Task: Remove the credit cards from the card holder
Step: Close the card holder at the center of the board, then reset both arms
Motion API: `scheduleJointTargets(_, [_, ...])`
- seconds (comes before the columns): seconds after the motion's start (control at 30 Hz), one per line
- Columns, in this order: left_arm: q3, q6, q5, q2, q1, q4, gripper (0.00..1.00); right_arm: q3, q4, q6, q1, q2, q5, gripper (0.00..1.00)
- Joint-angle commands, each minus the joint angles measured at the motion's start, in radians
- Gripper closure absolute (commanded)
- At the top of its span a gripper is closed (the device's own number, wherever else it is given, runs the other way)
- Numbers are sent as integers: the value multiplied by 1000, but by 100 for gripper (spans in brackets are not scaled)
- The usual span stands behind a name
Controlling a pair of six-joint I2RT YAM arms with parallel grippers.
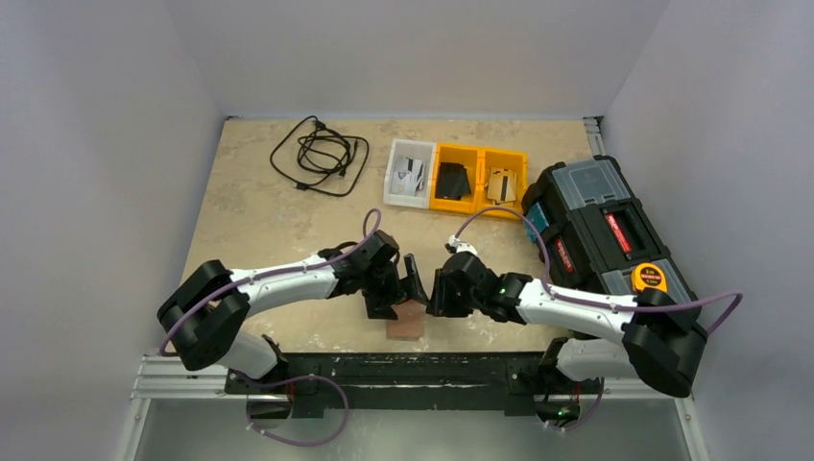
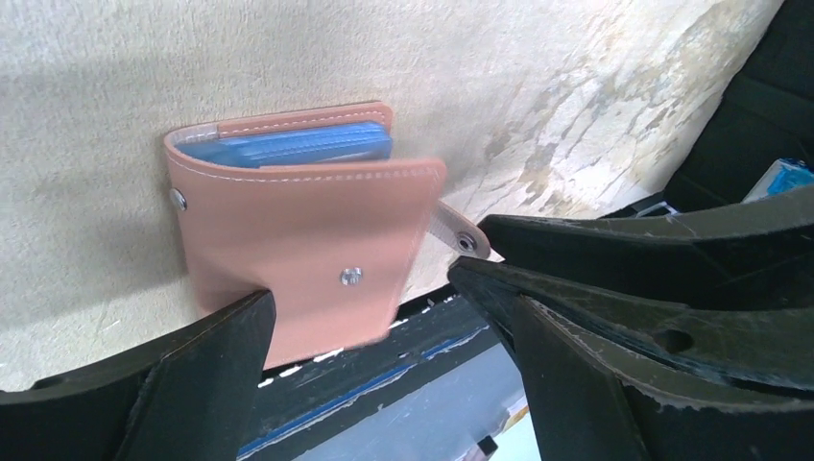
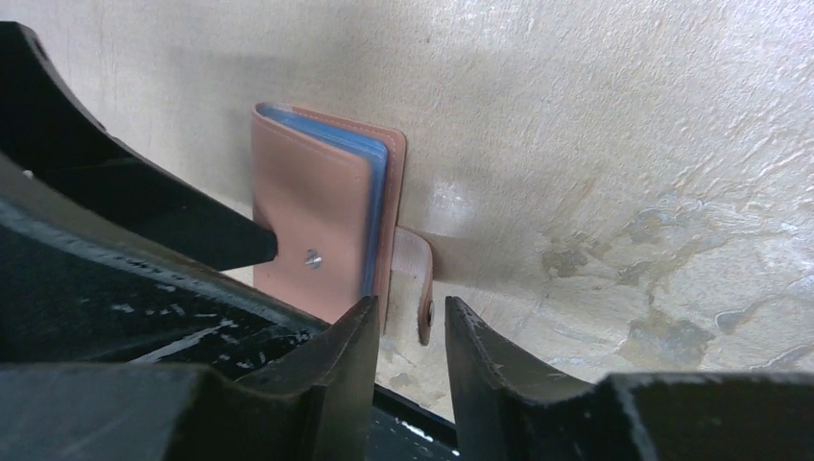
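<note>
My two arms meet near the front edge of a pale stone-patterned table [image 1: 259,211]. A small reddish-brown card holder [image 1: 405,325] lies flat there, at six o'clock on the tabletop. My left gripper [image 1: 398,300] is at its eleven o'clock and my right gripper [image 1: 443,293] at its one o'clock.

In the left wrist view, the left gripper [image 2: 360,293] stands wide open across the holder. One finger [image 2: 192,384] touches the holder's near corner and the other is clear of it. The cover is folded over but slightly lifted, and light blue credit cards [image 2: 288,149] show in the opening at twelve o'clock.

In the right wrist view, the right gripper [image 3: 408,322] is only narrowly parted. The undone snap strap [image 3: 422,288] sits in line with the gap. It looks unpinched, though the angle makes that hard to confirm.

I judge the holder to be light and soft. It would probably slide on this smooth surface and flex if squeezed, so one gripper should pin or pinch the folded spine. The cards look thin, stiff and slick, and they are packed together. The best hold is a firm pinch on their exposed blue edge [image 3: 374,192], pulling straight out along the pocket.
</note>
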Motion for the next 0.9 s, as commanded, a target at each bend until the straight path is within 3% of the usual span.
scheduleJointTargets(0.0, [74, 74, -72, -72, -1, -68, 6, 34, 21, 18, 6, -24, 5, 66])
scheduleJointTargets(0.5, [141, 216, -146, -265, 13, -237, 0, 129, -107, 34, 6, -134, 82, 40])
scheduleJointTargets(0.7, [161, 282, -240, -394, 58, -359, 0, 153, -120, 31, 4, -201, 94, 25])
scheduleJointTargets(0.87, [210, 354, -403, -498, 86, -544, 0, 193, -124, 19, 5, -248, 135, 15])
